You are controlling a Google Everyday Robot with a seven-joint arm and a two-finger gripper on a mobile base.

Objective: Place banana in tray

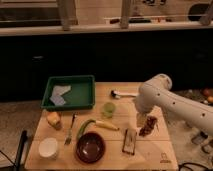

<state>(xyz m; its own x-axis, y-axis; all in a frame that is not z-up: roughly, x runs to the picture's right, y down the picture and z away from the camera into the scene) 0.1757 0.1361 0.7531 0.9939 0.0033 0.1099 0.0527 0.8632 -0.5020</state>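
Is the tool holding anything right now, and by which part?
Nothing, as far as shows. The tool hangs over the right side of the table, well apart from the banana, which lies beside the green pod.

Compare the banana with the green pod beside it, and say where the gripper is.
Colour: the banana is pale yellow, the green pod green. Pose: the banana lies nearly level; the green pod slants down-left. Length: the green pod looks longer. Both are slim, curved and lie on the table. The gripper is, in the view, right of the banana, apart from it.
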